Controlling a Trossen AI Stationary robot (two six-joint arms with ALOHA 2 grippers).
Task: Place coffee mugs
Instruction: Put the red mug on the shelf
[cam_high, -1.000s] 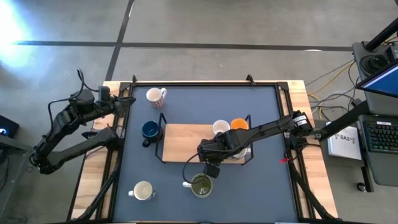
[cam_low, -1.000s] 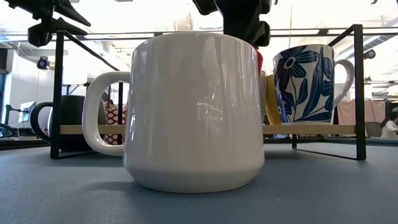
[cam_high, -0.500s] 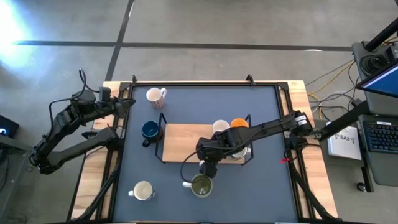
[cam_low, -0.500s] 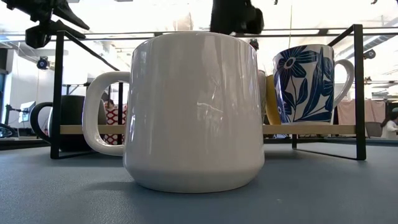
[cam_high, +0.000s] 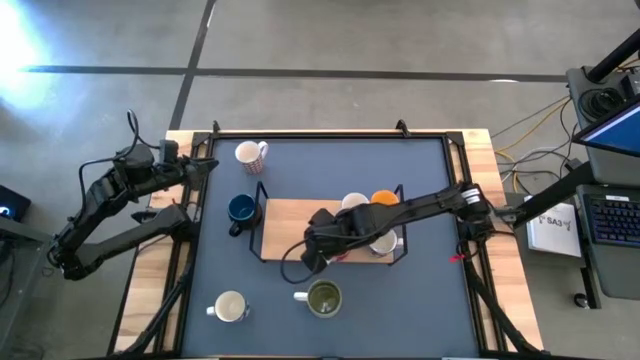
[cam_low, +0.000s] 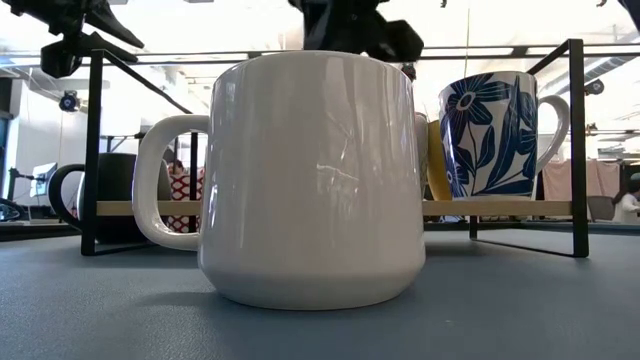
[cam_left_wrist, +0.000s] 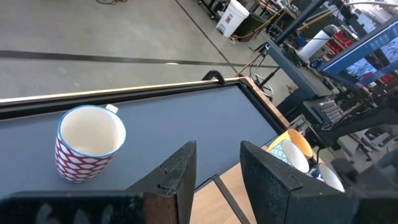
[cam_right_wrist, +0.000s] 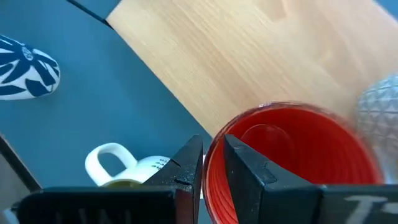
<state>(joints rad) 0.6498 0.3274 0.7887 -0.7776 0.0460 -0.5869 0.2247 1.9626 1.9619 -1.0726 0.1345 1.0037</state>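
The right tool (cam_right_wrist: 211, 163) pinches the rim of the red mug (cam_right_wrist: 286, 163) over the wooden shelf (cam_high: 290, 225), an olive mug (cam_high: 323, 297) just beyond it on the tabletop (cam_high: 420, 310), while the left tool (cam_left_wrist: 214, 171) waits open near the red-patterned mug (cam_left_wrist: 89, 142).

Grey concrete floor (cam_high: 330, 40); possibly desk (cam_high: 610, 215) right.

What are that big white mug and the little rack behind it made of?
The white mug looks like glazed ceramic: smooth, glossy, mirroring the room's lights. The rack seems a pale wooden board with visible grain inside a thin black frame, probably painted metal.
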